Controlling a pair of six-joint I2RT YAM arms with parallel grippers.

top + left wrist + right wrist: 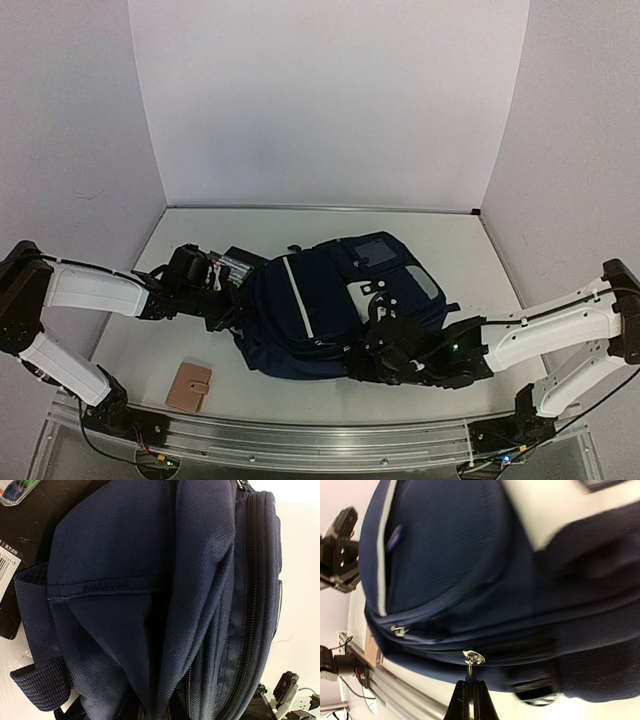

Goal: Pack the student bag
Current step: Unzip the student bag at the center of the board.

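The student bag (330, 300), dark navy with a light-grey stripe, lies in the middle of the table. My left gripper (226, 303) is at its left end. In the left wrist view the bag's fabric (150, 580) fills the frame and bunches into a fold at the bottom centre, where my fingers are hidden and seem shut on it. My right gripper (470, 687) is at the bag's near side (366, 362), shut on the pull of a silver zipper slider (473, 658). A second slider (398, 630) sits further left on the same edge.
A tan wallet-like case (190, 386) lies near the front left. A black labelled packet (236, 266) lies behind the left gripper and shows in the left wrist view (10, 580). A metal rail (300, 440) runs along the front edge.
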